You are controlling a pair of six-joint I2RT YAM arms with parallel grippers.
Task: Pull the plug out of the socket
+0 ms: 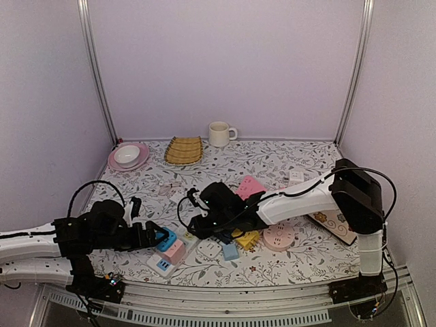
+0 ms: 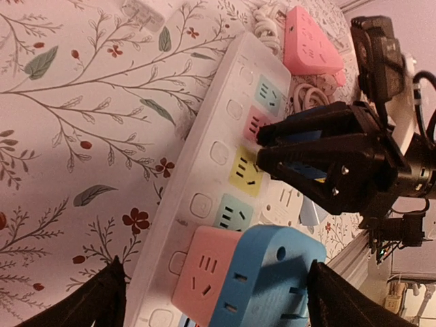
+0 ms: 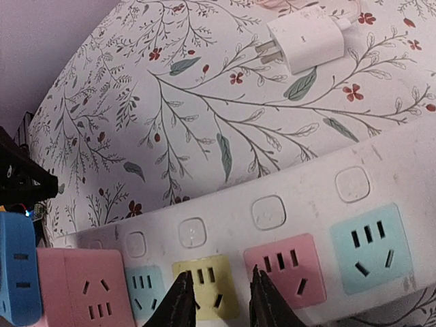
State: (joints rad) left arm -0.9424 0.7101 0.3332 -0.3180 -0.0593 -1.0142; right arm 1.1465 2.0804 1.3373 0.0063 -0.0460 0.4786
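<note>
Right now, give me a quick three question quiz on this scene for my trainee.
1. True or false: the blue adapter sits on the power strip beside the pink adapter.
2. The left gripper is: A open, B shut on a cable, C out of view.
3. In the right wrist view, what lies loose on the tablecloth beyond the strip?
Key: 1 false; 2 A; 3 the white charger.
</note>
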